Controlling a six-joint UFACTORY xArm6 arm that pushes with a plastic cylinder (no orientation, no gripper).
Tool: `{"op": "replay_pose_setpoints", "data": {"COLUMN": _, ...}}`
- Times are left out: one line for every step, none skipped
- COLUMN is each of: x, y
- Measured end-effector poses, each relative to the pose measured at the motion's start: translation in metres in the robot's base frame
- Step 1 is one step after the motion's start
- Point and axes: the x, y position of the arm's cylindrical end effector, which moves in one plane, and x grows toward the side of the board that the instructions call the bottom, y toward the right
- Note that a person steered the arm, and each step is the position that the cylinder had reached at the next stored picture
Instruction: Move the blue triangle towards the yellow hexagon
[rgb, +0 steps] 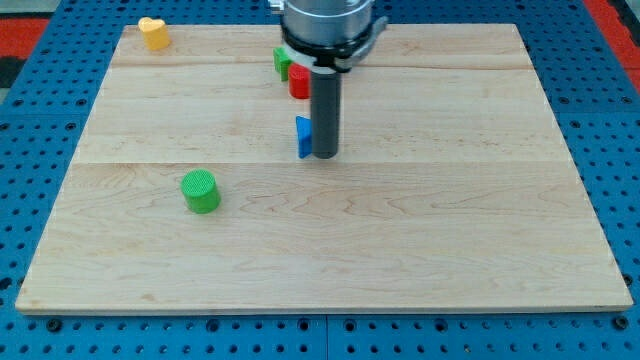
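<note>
The blue triangle (303, 137) touches the view's left side of the rod's tip (324, 156) on the bench (400, 230); no claw shows.

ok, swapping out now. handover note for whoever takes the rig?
My tip is down on the board, tight against the right side of the blue block; contact can't be confirmed.
A yellow block sits at the board's top-left corner, far from the blue one; its shape is not clearly a hexagon.
A red block and a small green block lie just above the blue one; a green cylinder lower left.
Done: tip placed. Left: nearly the whole push, up the board.
</note>
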Motion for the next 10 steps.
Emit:
{"op": "replay_pose_setpoints", "data": {"x": 0.0, "y": -0.032}}
{"op": "replay_pose_setpoints", "data": {"x": 0.0, "y": -0.064}}
{"op": "replay_pose_setpoints", "data": {"x": -0.011, "y": -0.082}}
{"op": "replay_pose_setpoints", "data": {"x": -0.034, "y": -0.082}}
{"op": "replay_pose_setpoints", "data": {"x": -0.037, "y": -0.084}}
{"op": "replay_pose_setpoints", "data": {"x": -0.014, "y": -0.085}}
{"op": "replay_pose_setpoints", "data": {"x": 0.016, "y": -0.084}}
{"op": "replay_pose_setpoints", "data": {"x": 0.023, "y": -0.072}}
{"op": "replay_pose_setpoints", "data": {"x": 0.01, "y": -0.049}}
{"op": "replay_pose_setpoints", "data": {"x": -0.01, "y": -0.048}}
